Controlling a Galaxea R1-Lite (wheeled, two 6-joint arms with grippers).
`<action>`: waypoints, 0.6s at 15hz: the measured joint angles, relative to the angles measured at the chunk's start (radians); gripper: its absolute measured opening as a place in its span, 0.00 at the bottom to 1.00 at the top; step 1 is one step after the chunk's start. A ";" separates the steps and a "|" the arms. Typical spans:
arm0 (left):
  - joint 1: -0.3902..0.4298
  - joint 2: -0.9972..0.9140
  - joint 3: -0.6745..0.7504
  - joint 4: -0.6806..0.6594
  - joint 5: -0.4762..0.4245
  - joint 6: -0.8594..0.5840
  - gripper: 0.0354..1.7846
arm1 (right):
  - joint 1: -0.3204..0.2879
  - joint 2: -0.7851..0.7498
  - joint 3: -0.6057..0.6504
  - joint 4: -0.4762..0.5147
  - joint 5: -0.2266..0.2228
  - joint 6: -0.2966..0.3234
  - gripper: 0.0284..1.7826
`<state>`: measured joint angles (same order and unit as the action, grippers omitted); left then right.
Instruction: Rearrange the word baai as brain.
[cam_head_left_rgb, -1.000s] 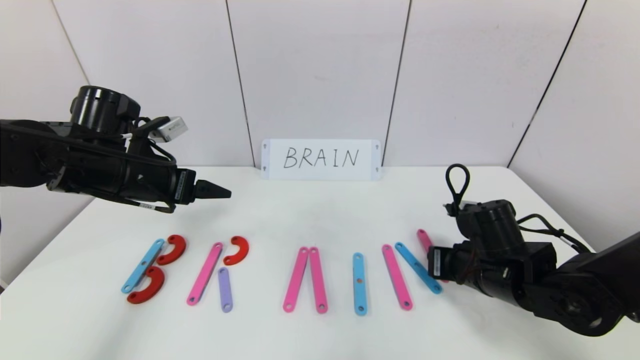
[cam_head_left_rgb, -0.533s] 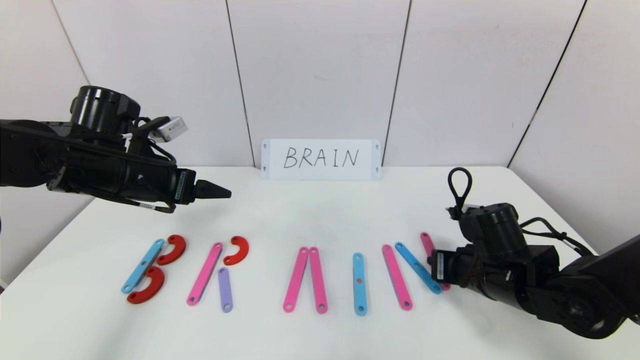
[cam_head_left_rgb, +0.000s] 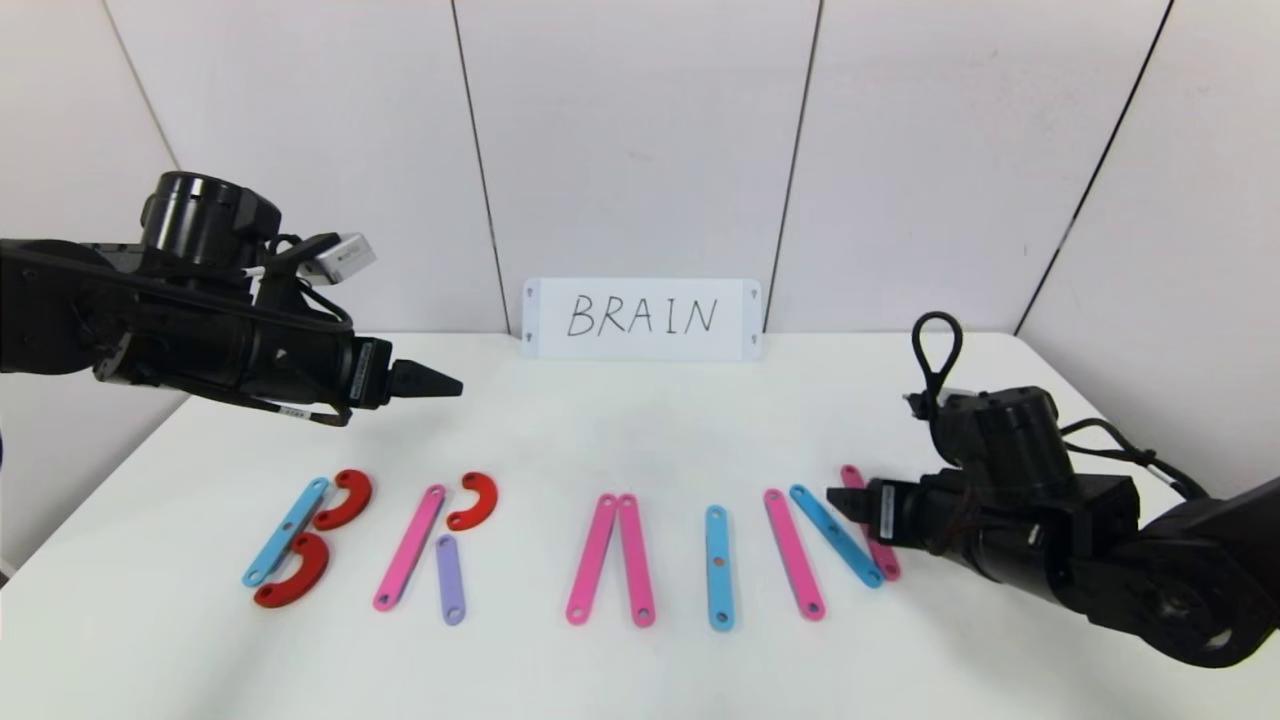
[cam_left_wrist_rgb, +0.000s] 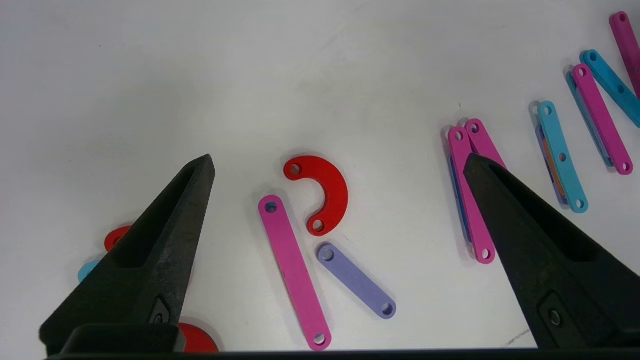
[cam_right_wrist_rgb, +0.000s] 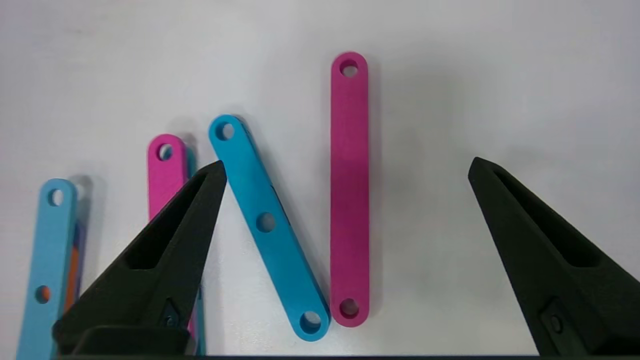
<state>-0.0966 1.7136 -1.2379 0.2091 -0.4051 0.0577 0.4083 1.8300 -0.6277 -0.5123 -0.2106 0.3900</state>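
Note:
The flat holed pieces lie in a row on the white table (cam_head_left_rgb: 640, 430). From the left: a blue bar (cam_head_left_rgb: 285, 530) with two red C-curves (cam_head_left_rgb: 345, 498), a pink bar (cam_head_left_rgb: 410, 547) with a red curve (cam_head_left_rgb: 473, 500) and a short purple bar (cam_head_left_rgb: 450, 578), two pink bars (cam_head_left_rgb: 592, 557) meeting at the top, a single blue bar (cam_head_left_rgb: 718, 567), then pink (cam_head_left_rgb: 794, 552), blue (cam_head_left_rgb: 835, 535) and pink (cam_head_left_rgb: 886, 563) bars. My right gripper (cam_head_left_rgb: 840, 503) is open and empty just above that last pink bar (cam_right_wrist_rgb: 349, 200). My left gripper (cam_head_left_rgb: 430, 382) is open and empty, raised behind the pink, red and purple pieces.
A white card (cam_head_left_rgb: 640, 318) with handwritten "BRAIN" leans on the back wall. Bare table lies between the card and the pieces. The table's right edge runs close behind my right arm.
My right gripper has opened over the rightmost pink bar, which lies between its jaws next to the slanted blue bar. The left arm has not moved.

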 joint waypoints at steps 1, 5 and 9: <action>0.000 0.000 0.000 0.000 0.001 0.000 0.97 | -0.001 -0.013 -0.014 0.016 0.012 -0.026 0.97; 0.000 -0.025 0.009 0.000 0.003 0.000 0.97 | -0.025 -0.090 -0.062 0.131 0.191 -0.145 0.97; 0.000 -0.114 0.070 0.001 0.004 0.003 0.97 | -0.071 -0.213 -0.097 0.230 0.308 -0.217 0.97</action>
<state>-0.0962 1.6000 -1.1679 0.2106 -0.4011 0.0604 0.3377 1.6172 -0.7249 -0.2828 0.0970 0.1730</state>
